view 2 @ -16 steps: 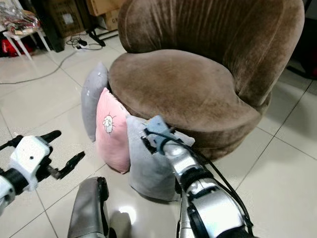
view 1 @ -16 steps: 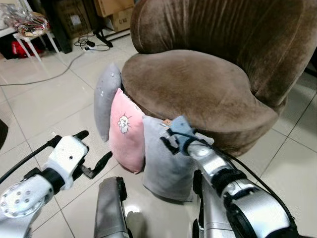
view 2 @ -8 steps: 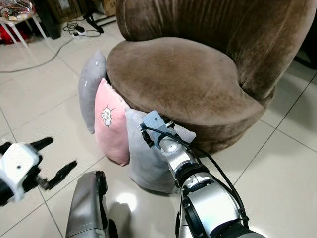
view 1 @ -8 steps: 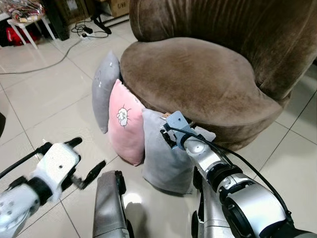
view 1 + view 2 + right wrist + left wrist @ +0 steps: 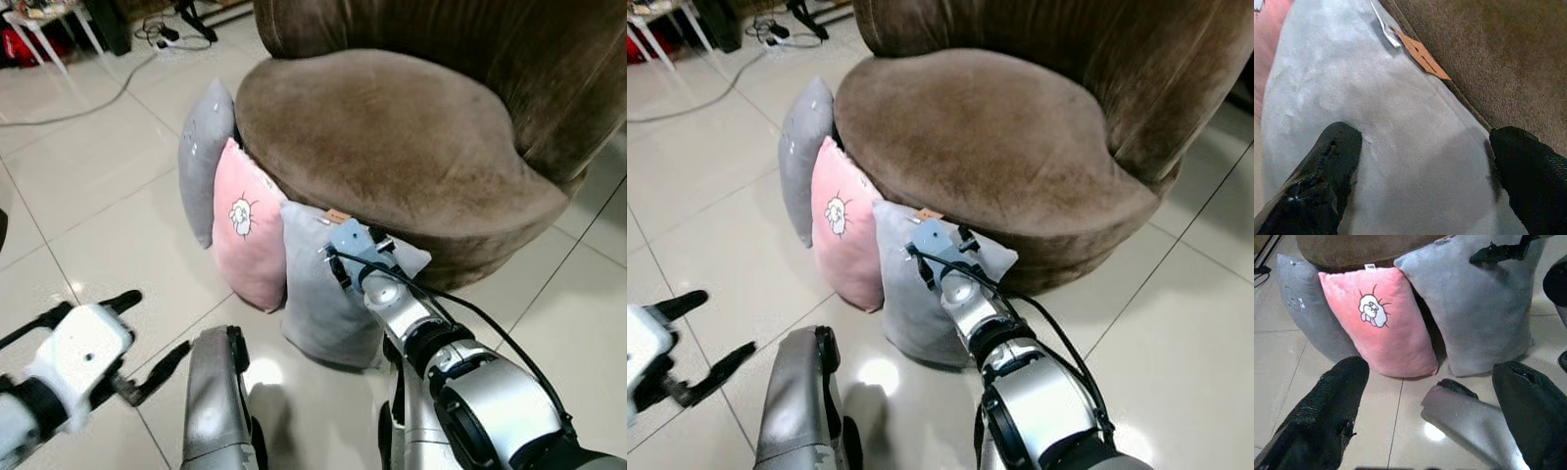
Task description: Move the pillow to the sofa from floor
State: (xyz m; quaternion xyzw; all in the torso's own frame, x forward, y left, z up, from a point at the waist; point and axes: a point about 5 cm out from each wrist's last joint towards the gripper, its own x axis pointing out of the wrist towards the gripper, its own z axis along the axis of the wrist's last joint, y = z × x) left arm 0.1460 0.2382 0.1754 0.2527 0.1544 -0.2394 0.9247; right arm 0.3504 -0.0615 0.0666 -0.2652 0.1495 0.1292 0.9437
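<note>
**A:** What do the head views give you that the wrist cameras can't?

**B:** The whole layout. A round brown sofa [image 5: 392, 147] with a plush, velvety seat and a ribbed back stands on glossy pale tiled floor [image 5: 88, 196]. Three pillows stand on edge on the tiles, leaning against its base: a grey pillow at the far left [image 5: 203, 157], a pink pillow [image 5: 250, 230] in the middle, and the large grey pillow [image 5: 318, 289] nearest the robot. The task's pillow is on the floor, not on the seat.

**A:** And the right wrist view?

**B:** Detail the head views lose. The right gripper [image 5: 1425, 166] has its two black fingers spread wide, straddling the top of the large grey pillow, one finger [image 5: 1327, 166] over its soft, suede-like face and the other by the seam where pillow meets sofa. I can't tell whether the pads press the fabric. An orange tag [image 5: 1422, 56] and a thin white loop sit at the pillow's upper edge, against the sofa's coarse brown pile.

**A:** The left side?

**B:** The left gripper [image 5: 127, 338] hovers low over the tiles, well apart from the pillows, its fingers parted wide and holding nothing. Its wrist view faces the row head-on and shows the pink pillow's front: a white fluffy cartoon figure [image 5: 1373, 308] and a small white label at the top. It also catches the right gripper's black fingers at the grey pillow's upper corner, and a rounded silver part of the robot's body [image 5: 1469, 423] low in front.
</note>
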